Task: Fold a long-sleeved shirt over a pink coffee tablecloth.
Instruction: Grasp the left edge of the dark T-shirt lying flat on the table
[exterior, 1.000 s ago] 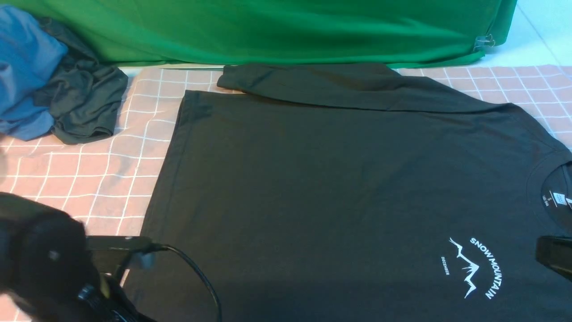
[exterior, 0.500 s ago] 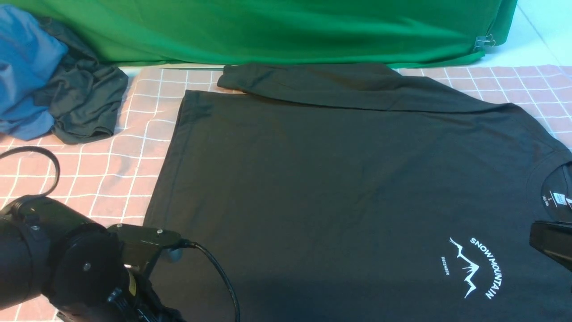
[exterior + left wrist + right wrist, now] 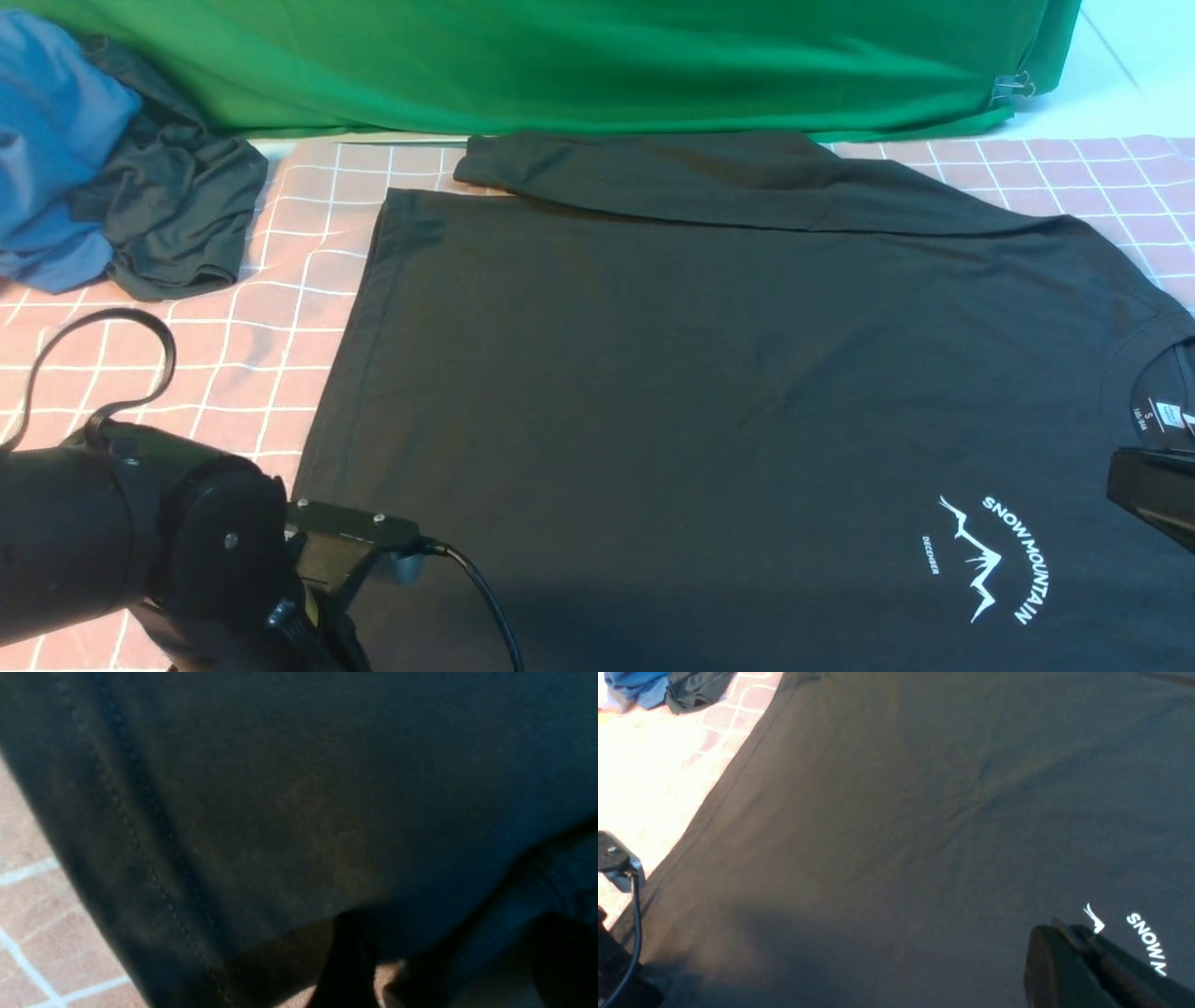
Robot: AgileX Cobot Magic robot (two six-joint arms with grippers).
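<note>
Pink coffee tablecloth [image 3: 233,373]: white grid, covers the whole work area, a few wrinkles on the left side.

Green cloth [image 3: 560,65]: plain, bright, runs across the far edge, behind the tablecloth.

Long-sleeved shirt [image 3: 700,373]: black, flat on the tablecloth, front up. It fills the middle and right of the scene. Hem to the left, collar to the right. One sleeve [image 3: 700,182] is folded in along the far edge, lying beside the body.

Blue garment [image 3: 56,140]: bunched at the far left.

Dark grey-green garment [image 3: 177,224]: crumpled just right of the blue one and touching it, well apart from the shirt.

My left arm [image 3: 93,541]: low at the near left, by the shirt's near hem corner.

My left gripper [image 3: 453,952]: fingers stand wide apart, the shirt's edge lies between them. I cannot tell whether either finger touches the cloth.

My right gripper [image 3: 1059,933]: jaws pressed together, over the shirt at the near right, just beside the chest print [image 3: 994,555].

Neck label [image 3: 1167,415]: white, inside the collar at the far right.

Metal clip [image 3: 1013,89]: on the green cloth's right end.
</note>
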